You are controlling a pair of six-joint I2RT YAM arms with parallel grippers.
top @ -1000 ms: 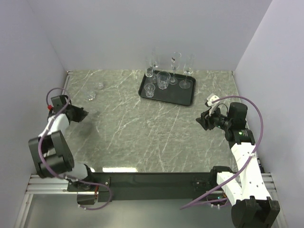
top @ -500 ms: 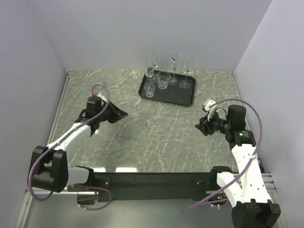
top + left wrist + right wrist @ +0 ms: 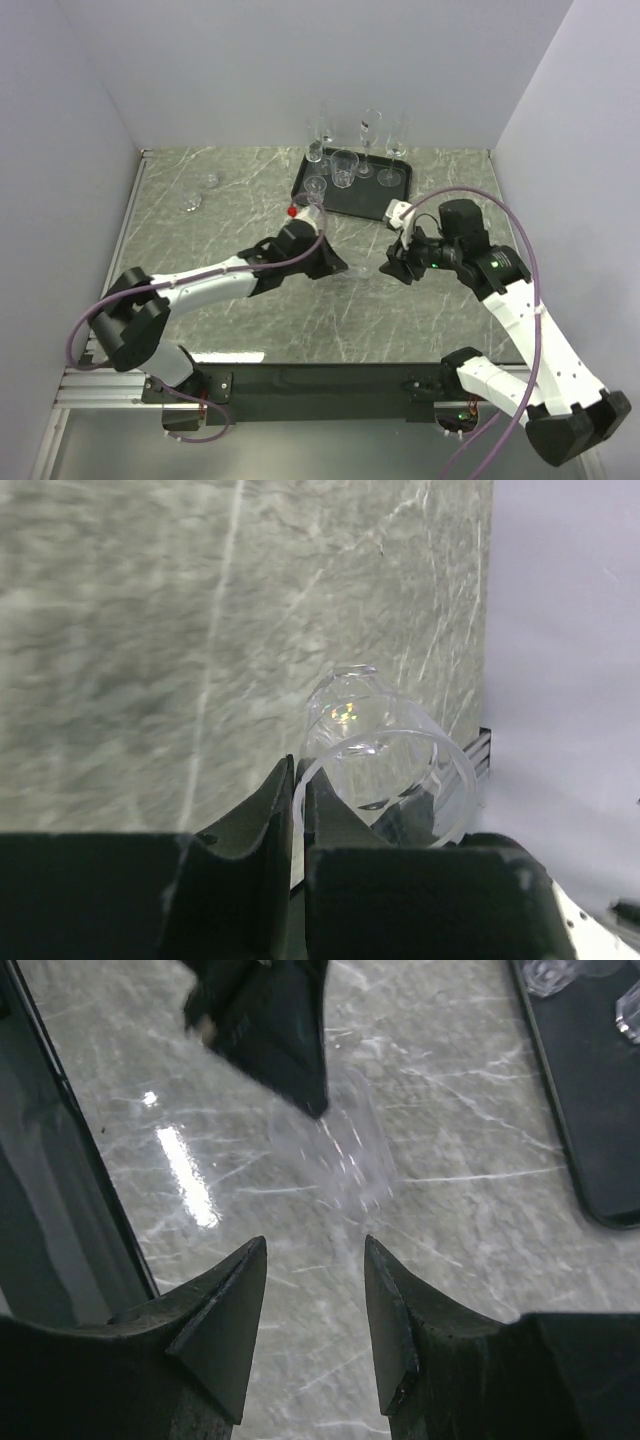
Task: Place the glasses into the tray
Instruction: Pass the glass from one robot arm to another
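Clear small tumbler (image 3: 388, 765), clenched by its wall in the left gripper (image 3: 298, 782), has swung from the nine o'clock edge of the table (image 3: 230, 225) to centre, meeting the spread, empty right gripper (image 3: 315, 1270), so likely a handover toward the tray (image 3: 392, 212) at twelve o'clock.

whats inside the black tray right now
The tray holds several clear glasses: a small tumbler, a wider tumbler and stemmed ones along its far side. The right arm's wrist covers its near right corner, so that spot cannot be checked.
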